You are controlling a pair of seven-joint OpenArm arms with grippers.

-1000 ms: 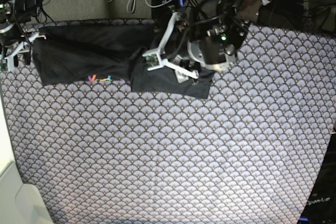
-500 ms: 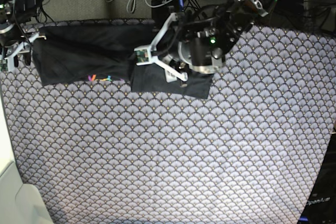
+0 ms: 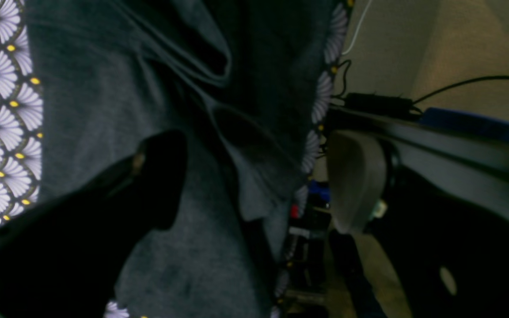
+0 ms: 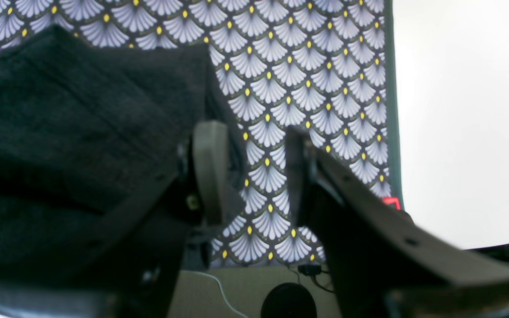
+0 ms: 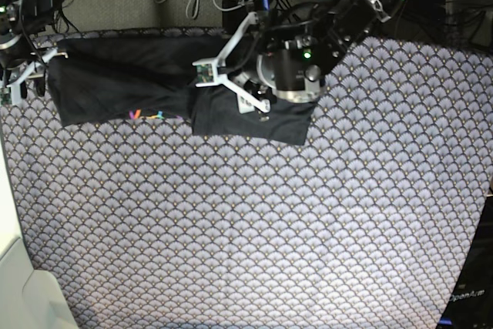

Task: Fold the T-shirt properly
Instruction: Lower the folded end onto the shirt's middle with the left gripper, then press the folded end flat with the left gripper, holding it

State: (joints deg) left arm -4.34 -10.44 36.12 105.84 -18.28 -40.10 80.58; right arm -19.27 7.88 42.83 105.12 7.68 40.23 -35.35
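Two layers of thin, limp T-shirt [image 5: 123, 82] will sag, so pinch a hem edge; left fingers [image 5: 223, 86] gape empty, right fingers [image 4: 250, 172] half-open around nothing.

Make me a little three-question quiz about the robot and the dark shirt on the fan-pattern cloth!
1. True or false: the T-shirt lies at the far edge of the tablecloth, not in its middle.
2. Which claw hangs wide open over the shirt's folds: A) left claw B) right claw C) neither?
3. Fill in: the small striped mark sits near the shirt's ____ edge in the base view (near or far).

Key: 1 true. 2 A; the right claw hovers at the shirt's end, one finger above the fabric, bare cloth between its jaws. 3 near.
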